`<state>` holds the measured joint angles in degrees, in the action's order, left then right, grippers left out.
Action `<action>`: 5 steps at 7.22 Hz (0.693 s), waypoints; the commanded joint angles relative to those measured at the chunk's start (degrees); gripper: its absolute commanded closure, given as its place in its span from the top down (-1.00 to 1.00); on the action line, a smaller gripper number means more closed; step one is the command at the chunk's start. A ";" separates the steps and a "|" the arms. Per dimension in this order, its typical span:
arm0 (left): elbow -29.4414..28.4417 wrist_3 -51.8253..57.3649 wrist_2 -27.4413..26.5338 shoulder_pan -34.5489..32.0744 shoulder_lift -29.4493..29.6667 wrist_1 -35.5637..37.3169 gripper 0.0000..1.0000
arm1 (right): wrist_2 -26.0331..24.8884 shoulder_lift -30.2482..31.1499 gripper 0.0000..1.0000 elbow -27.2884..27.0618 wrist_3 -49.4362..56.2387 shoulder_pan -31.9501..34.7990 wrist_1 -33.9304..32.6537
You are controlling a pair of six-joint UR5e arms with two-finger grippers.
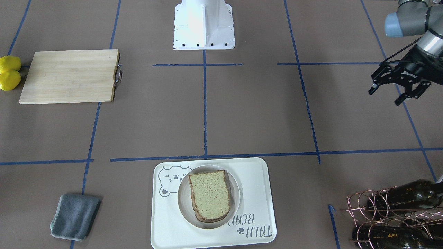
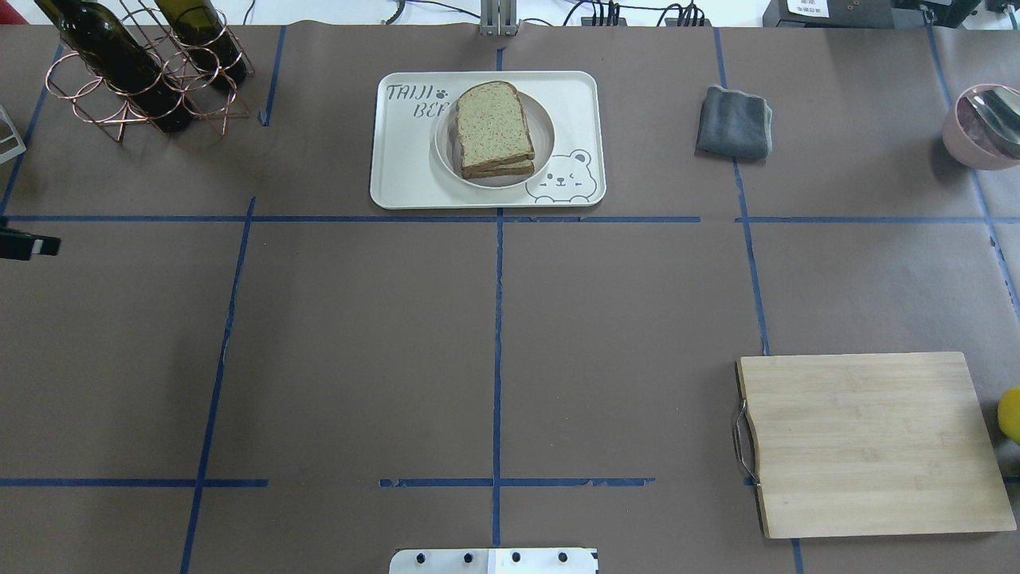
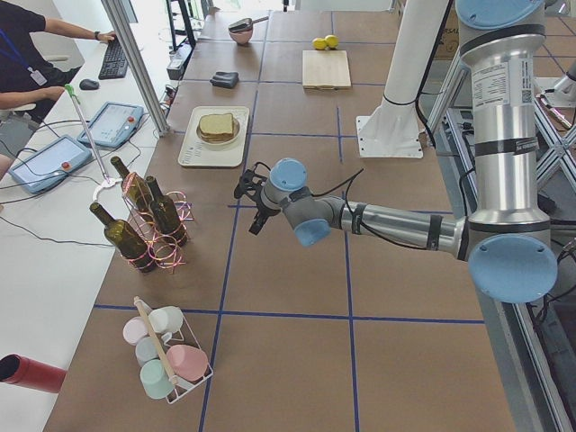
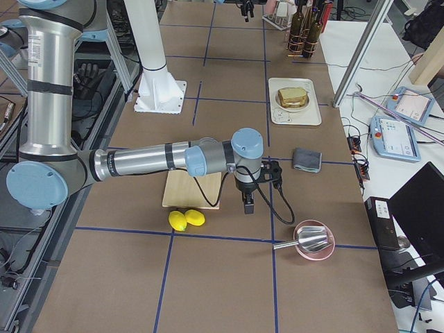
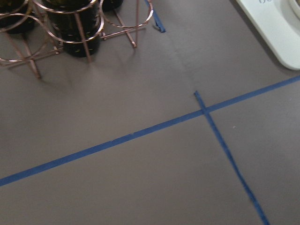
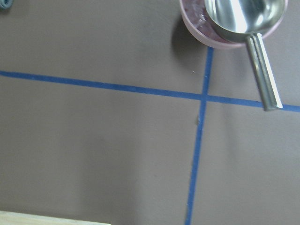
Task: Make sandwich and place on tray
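The sandwich (image 1: 210, 195) shows as two stacked slices of speckled tan bread with dark crust. It lies on a small round white plate (image 1: 181, 199) on the cream tray (image 1: 252, 186) with the bear drawing, also seen in the overhead view (image 2: 492, 127). No egg shows. My left gripper (image 1: 385, 97) is open and empty, above the table far to the side of the tray, near the wine rack. My right gripper (image 4: 248, 202) shows only in the exterior right view, between the cutting board and the pink bowl; it is open.
A wooden cutting board (image 2: 868, 442) lies on the robot's right with two lemons (image 1: 9, 72) beside it. A grey cloth (image 2: 733, 122) lies right of the tray. A copper rack with wine bottles (image 2: 135, 72) stands far left. A pink bowl with a metal ladle (image 6: 234, 18) sits far right.
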<state>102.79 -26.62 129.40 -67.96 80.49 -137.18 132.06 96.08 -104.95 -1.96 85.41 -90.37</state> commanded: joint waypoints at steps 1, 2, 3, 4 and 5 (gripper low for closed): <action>1.27 21.51 4.11 -12.31 -1.57 18.24 1.00 | -4.70 0.60 1.00 0.01 13.52 3.79 -10.49; 2.06 31.01 3.85 -16.28 -1.05 30.10 1.00 | -4.62 1.82 1.00 -0.43 14.08 5.02 -10.71; 2.15 38.41 3.41 -19.46 -0.78 39.35 1.00 | -4.36 2.44 1.00 -0.95 14.00 4.94 -10.71; 2.76 41.36 3.32 -22.79 1.49 46.84 1.00 | -3.74 2.53 1.00 -0.96 13.83 4.94 -10.71; 3.47 41.56 3.23 -24.74 4.90 54.57 1.00 | -3.74 2.45 1.00 -0.87 13.04 4.86 -10.53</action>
<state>105.46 12.40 132.77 -89.48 81.97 -92.73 128.11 98.44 -105.81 11.65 90.26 -100.94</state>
